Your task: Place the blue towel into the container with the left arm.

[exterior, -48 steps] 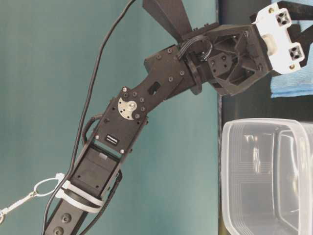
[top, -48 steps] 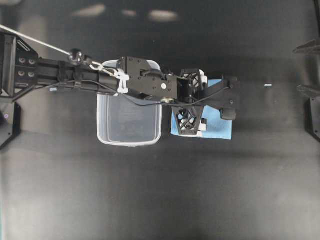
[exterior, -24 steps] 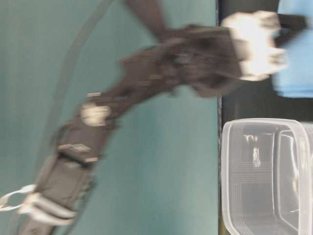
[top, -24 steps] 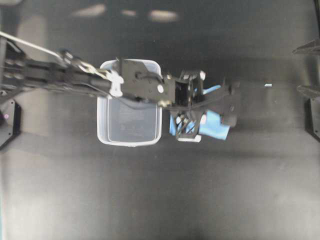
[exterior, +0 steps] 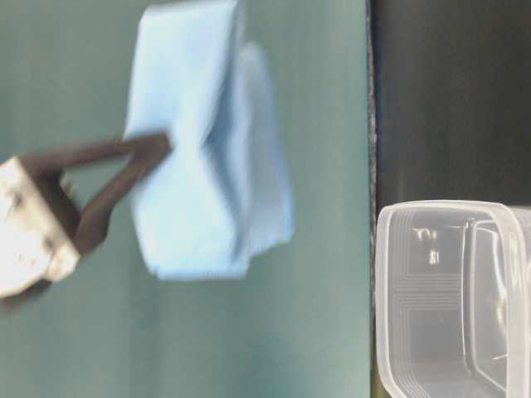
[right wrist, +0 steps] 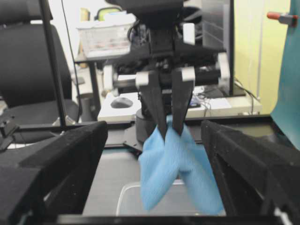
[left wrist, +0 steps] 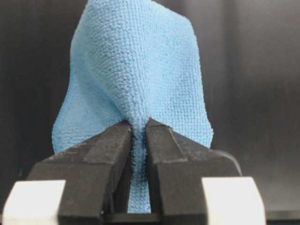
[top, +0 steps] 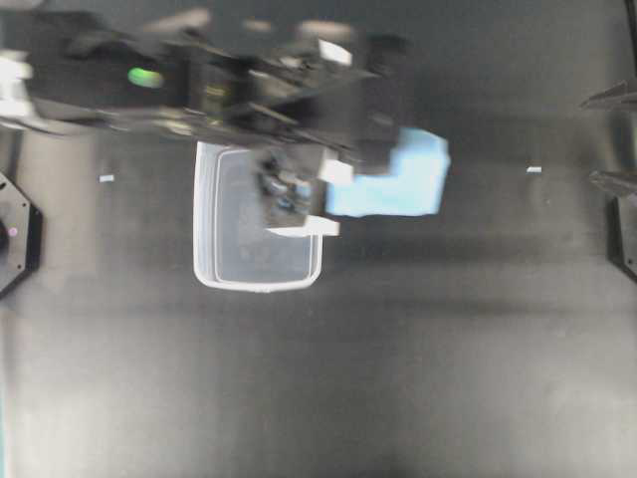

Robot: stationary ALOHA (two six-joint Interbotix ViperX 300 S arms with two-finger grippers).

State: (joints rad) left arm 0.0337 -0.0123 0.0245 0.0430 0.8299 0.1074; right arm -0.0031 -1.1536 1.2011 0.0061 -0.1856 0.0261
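Container: as it sits on the dark bench [top: 418, 378] left of centre, the container [top: 257, 274] lies open and empty, rim up.
Left claw: the left claw [left wrist: 138, 129] is clamped on a pinched fold of the blue towel [left wrist: 136, 75].
Blue towel: it hangs clear of the bench, just right of the container; soft, light and limp, so it probably drapes and a mid-fold pinch suits.
Right claw: the right claw [right wrist: 154, 187] stands wide apart, holding nothing.

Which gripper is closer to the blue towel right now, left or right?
Left. The left gripper is clamped on the blue towel, holding it in the air. The right gripper is open and well back, only facing it from across the table.
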